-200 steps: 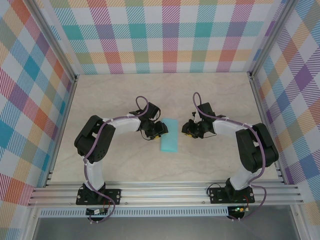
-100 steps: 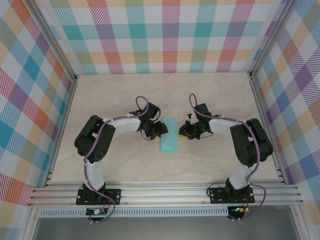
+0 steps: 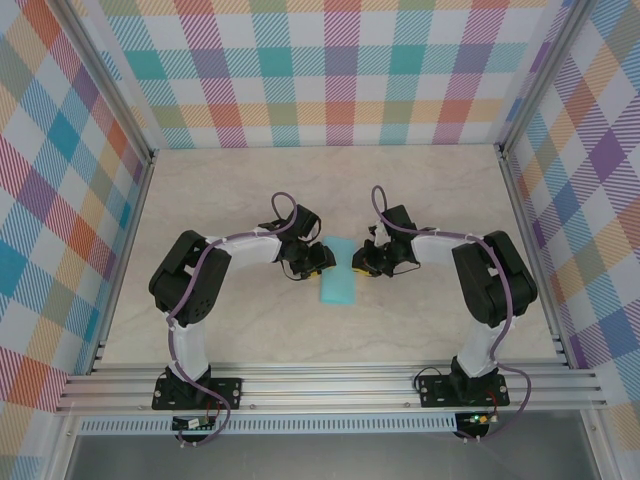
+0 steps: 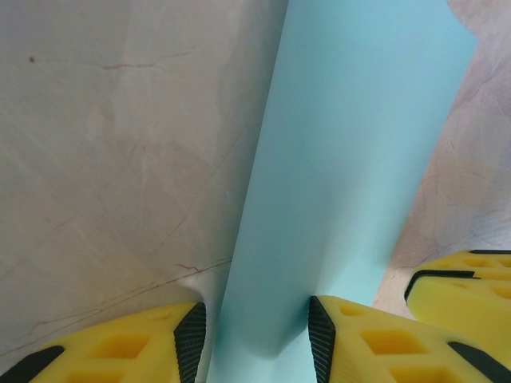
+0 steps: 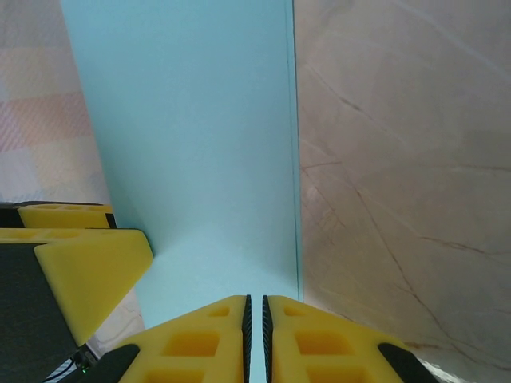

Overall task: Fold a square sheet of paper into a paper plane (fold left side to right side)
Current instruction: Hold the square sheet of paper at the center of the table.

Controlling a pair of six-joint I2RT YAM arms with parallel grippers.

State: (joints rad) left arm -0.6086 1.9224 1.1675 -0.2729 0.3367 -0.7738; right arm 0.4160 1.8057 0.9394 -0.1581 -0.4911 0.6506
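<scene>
The square sheet of paper lies on the table as a narrow turquoise rectangle, creased down its length, between the two arms. My left gripper stands open at its upper left. In the left wrist view the gripper straddles the paper, one pad beside the left edge and the other on the sheet. My right gripper is at the paper's upper right edge. In the right wrist view its jaws are shut to a thin slit over the paper, close to the right edge.
Pale marble-patterned table inside plaid walls, with aluminium rails along the near edge. A yellow finger of the right gripper shows in the left wrist view, and one of the left gripper shows in the right wrist view.
The right gripper slid left from beside the paper onto its right edge and closed its jaws. The left arm and the paper stayed put.
</scene>
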